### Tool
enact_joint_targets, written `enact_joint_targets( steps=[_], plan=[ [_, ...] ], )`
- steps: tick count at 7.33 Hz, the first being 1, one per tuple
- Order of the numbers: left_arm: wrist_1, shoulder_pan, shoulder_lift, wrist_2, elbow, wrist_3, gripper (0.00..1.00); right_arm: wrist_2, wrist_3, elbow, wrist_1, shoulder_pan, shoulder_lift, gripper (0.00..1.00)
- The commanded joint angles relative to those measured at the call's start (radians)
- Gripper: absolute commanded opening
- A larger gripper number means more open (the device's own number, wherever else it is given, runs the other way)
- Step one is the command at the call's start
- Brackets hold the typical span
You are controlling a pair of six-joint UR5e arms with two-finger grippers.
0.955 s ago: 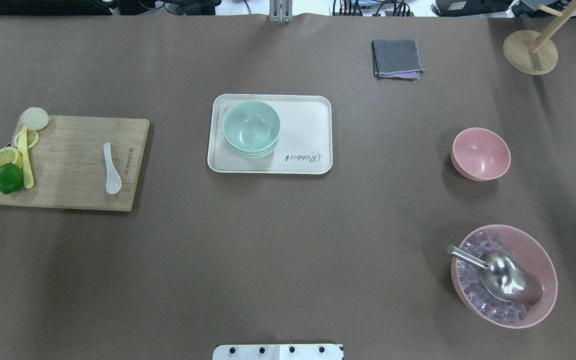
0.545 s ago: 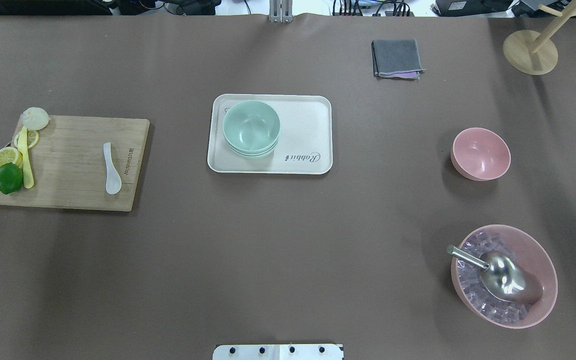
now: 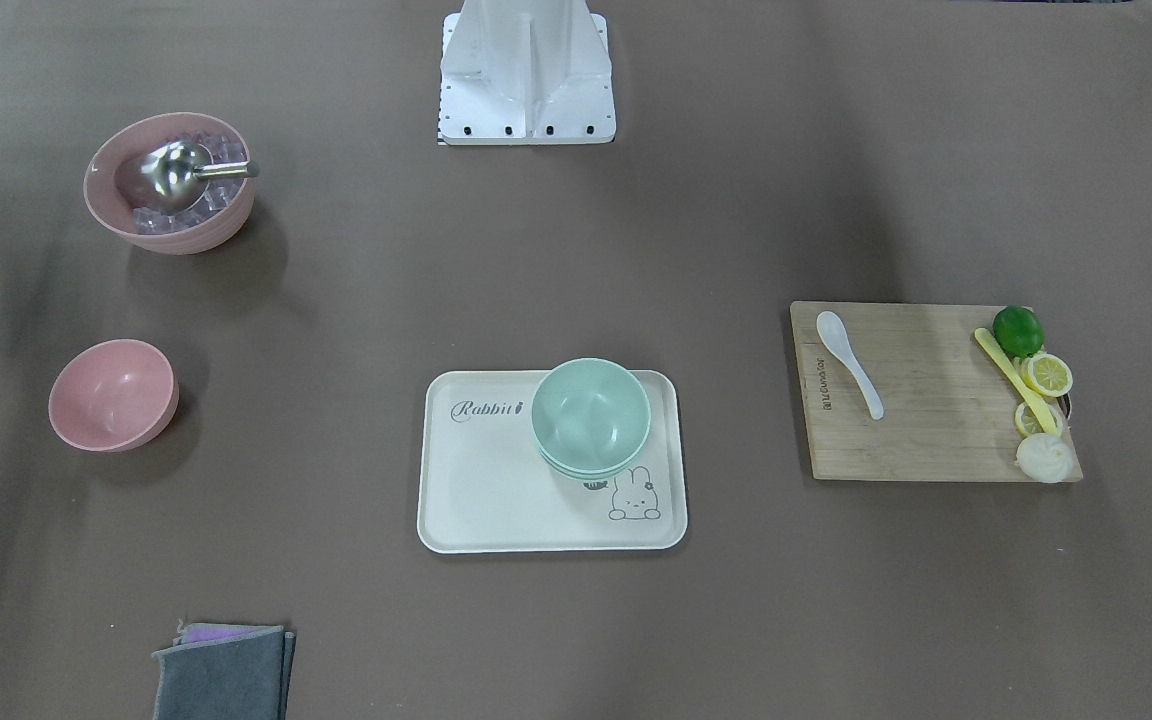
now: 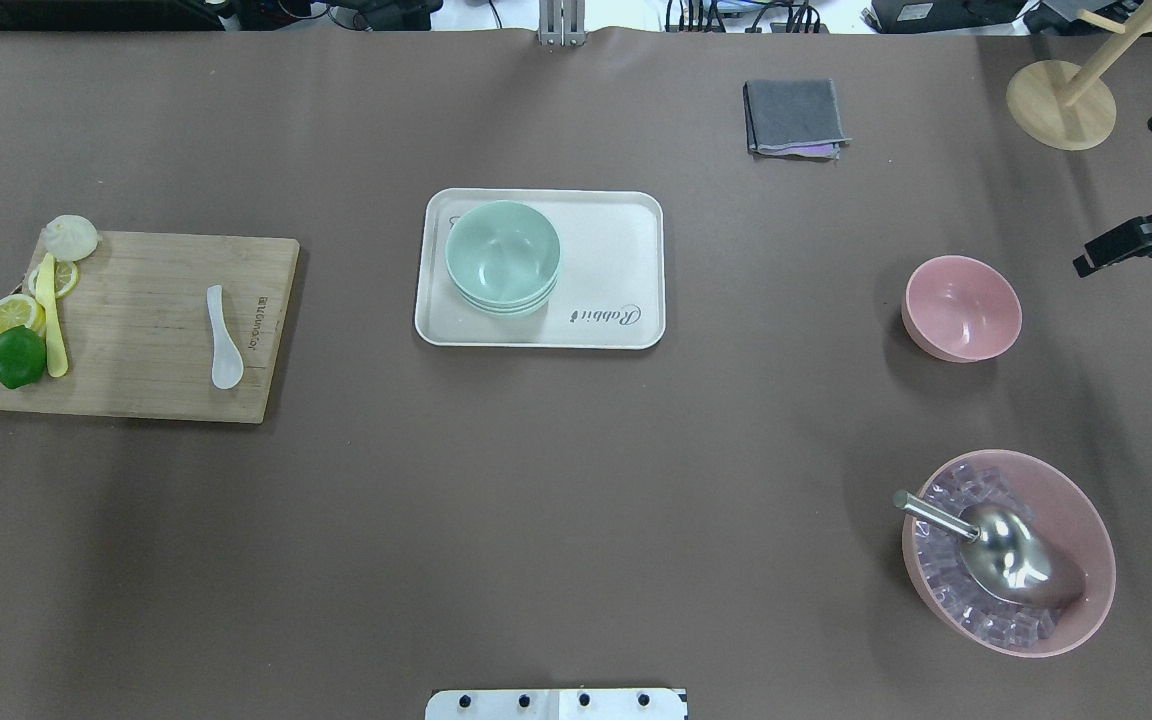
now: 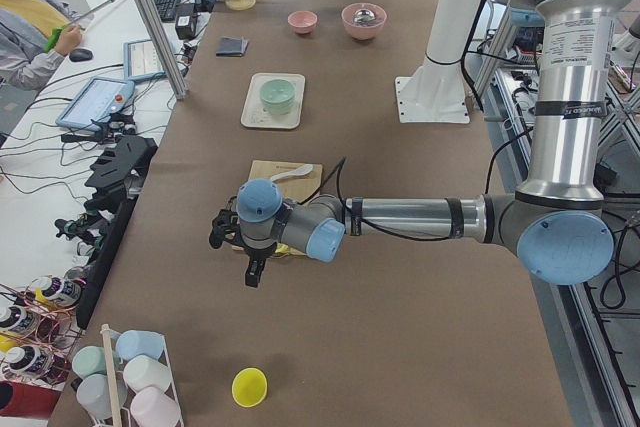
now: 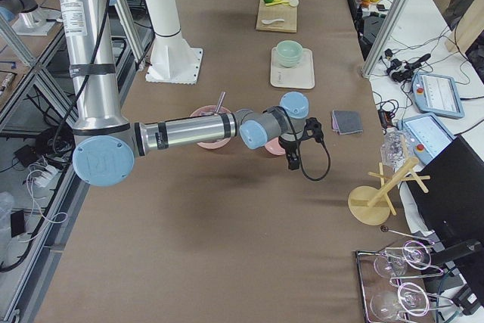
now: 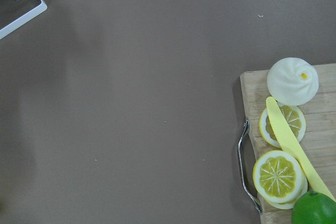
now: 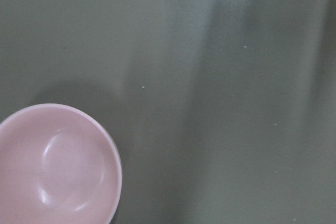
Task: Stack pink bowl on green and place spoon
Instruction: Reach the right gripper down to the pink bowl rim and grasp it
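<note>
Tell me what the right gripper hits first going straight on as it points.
The right gripper would probably meet bare table beside the small pink bowl, not the bowl; depth is unclear.

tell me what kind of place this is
Likely a robotics lab staged as a kitchen: a robot arm over the table, an operator's tablet beside it, and a cutting board with lemon slices.

the table cover (image 4: 576, 500) is a dull, matt brown sheet. the pink bowl (image 4: 961, 307) and the green bowls (image 4: 502, 257) look like smooth plastic with a soft satin sheen, the tray (image 4: 616, 250) much the same in cream. the cutting board (image 4: 136, 330) is bare, grained wood. the spoon (image 4: 224, 340) is glossy white, slightly translucent. the scoop (image 4: 1006, 555) is polished metal, mirror-bright. the folded cloth (image 4: 794, 115) is grey fabric.
</note>
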Motion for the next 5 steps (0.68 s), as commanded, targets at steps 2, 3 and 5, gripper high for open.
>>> enact_joint_targets(
  steps=[2,3,5],
  plan=[
    [-0.007,0.012,-0.039,-0.007,0.039,-0.079,0.98,0.0,0.058,-0.045,0.001,-0.08,0.047,0.99],
    [-0.004,0.01,-0.047,-0.007,0.044,-0.093,0.98,-0.002,0.058,-0.043,0.001,-0.09,0.05,0.97],
    [-0.004,0.012,-0.058,-0.007,0.044,-0.12,0.98,-0.002,0.058,-0.056,0.001,-0.124,0.05,0.9]
  ],
)
